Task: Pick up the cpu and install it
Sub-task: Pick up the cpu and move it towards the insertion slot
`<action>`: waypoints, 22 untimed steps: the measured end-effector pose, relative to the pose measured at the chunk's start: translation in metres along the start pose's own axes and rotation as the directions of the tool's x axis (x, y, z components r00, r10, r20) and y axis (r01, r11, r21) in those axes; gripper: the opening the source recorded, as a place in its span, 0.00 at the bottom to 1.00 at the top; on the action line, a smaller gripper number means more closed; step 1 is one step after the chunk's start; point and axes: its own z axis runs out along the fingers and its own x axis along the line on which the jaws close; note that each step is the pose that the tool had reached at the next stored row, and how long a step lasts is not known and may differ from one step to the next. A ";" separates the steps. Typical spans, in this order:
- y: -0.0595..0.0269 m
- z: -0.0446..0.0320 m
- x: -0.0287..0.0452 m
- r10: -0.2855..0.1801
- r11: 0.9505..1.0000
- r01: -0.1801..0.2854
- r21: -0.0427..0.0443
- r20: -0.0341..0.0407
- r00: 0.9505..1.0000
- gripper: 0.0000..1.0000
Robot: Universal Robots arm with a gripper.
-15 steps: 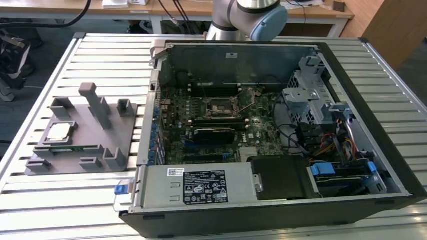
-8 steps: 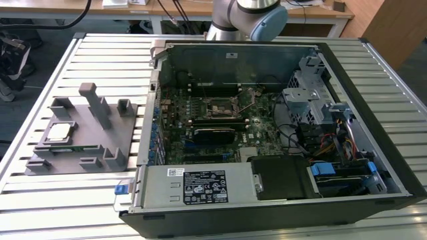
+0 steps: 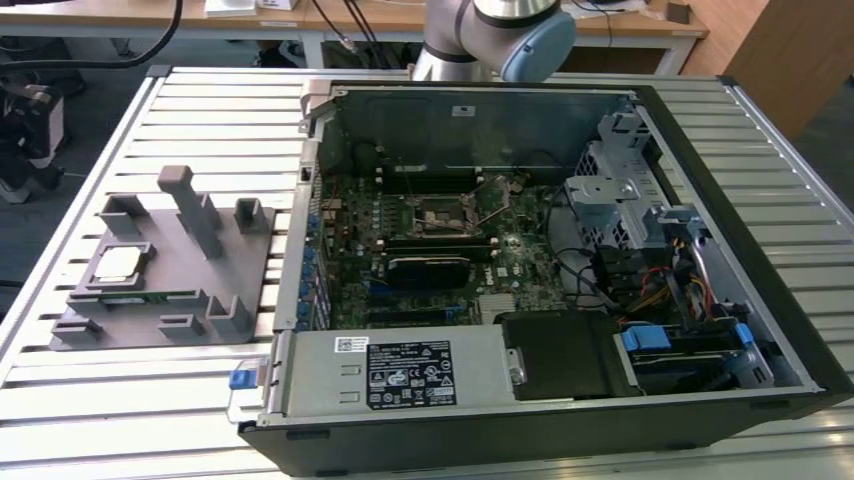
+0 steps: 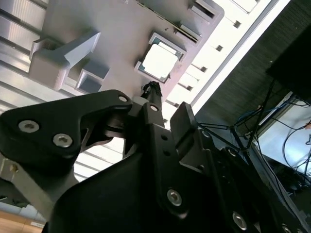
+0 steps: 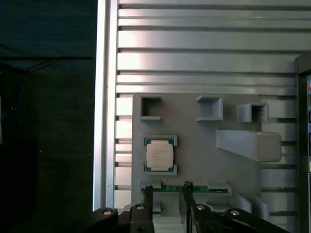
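In the exterior view the cpu (image 3: 120,264) lies in a framed recess of the grey tray (image 3: 167,270), near the tray's edge toward the exterior view's left. The tray sits on the slatted table (image 3: 134,400) beside the open computer case (image 3: 481,120). In the first wrist view the gripper (image 5: 167,196) hangs over the tray by the green memory strip (image 5: 194,188), jaws slightly parted and empty, apart from the cpu. The second wrist view shows the fingers (image 4: 154,104) close up, with the cpu beyond them, untouched.
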 end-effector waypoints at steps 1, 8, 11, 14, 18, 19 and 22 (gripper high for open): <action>-0.0004 0.0005 0.0000 -0.004 1.000 0.004 0.000 0.000 1.000 0.35; -0.0044 0.0080 0.0002 -0.019 1.000 0.019 0.000 -0.001 1.000 0.58; -0.0047 0.0135 0.0001 -0.021 1.000 0.021 0.000 -0.001 1.000 0.70; -0.0050 0.0189 0.0000 -0.019 1.000 0.019 0.000 -0.001 1.000 0.76; -0.0053 0.0259 -0.0001 -0.018 1.000 0.018 0.000 -0.001 1.000 0.76; -0.0054 0.0272 -0.0001 -0.024 1.000 0.024 0.000 -0.001 1.000 0.76; -0.0056 0.0318 -0.0001 -0.064 0.998 0.064 0.000 -0.003 0.998 0.76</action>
